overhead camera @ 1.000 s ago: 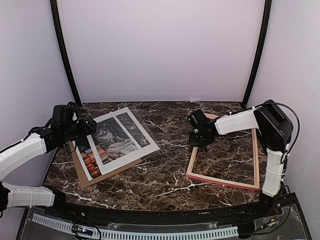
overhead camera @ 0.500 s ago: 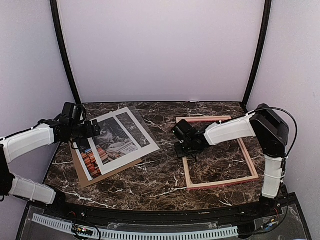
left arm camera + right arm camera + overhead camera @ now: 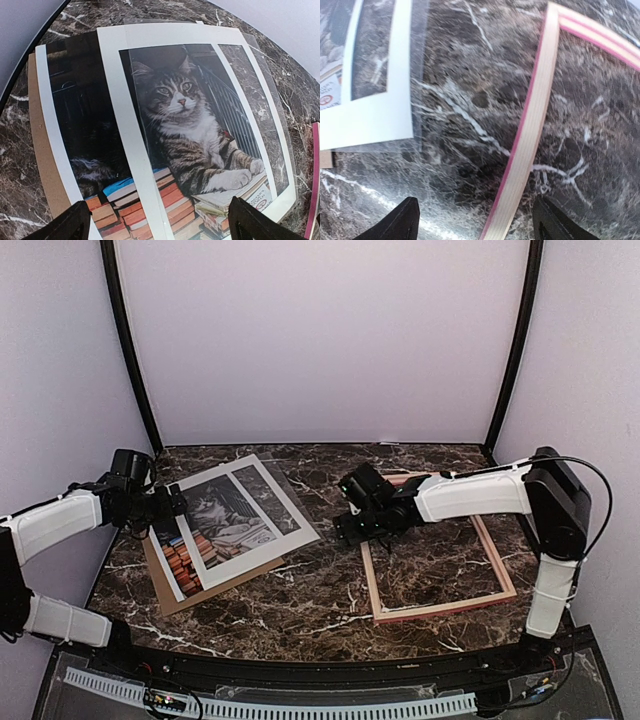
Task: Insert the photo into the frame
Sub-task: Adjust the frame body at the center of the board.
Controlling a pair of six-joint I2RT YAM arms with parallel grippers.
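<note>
**Photo and frame lie apart**

The photo (image 3: 80, 120) lies flat near the left edge of the table (image 3: 320, 590), on a brown backing board (image 3: 175, 600) and partly under a white mat (image 3: 290, 525) (set askew). The left gripper (image 3: 160, 225) hangs over it, fingers spread. The frame (image 3: 445, 606) lies toward the right edge. The right gripper (image 3: 477, 225), also spread, hovers above its left rail.

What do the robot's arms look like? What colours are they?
The left arm and the right arm both have smooth white shells with chunky black joints. Each ends in a black claw: the left gripper and the right gripper. The fingers are dark with rounded tips. A thin black cable loops past the right arm's elbow. No markings show.
</note>
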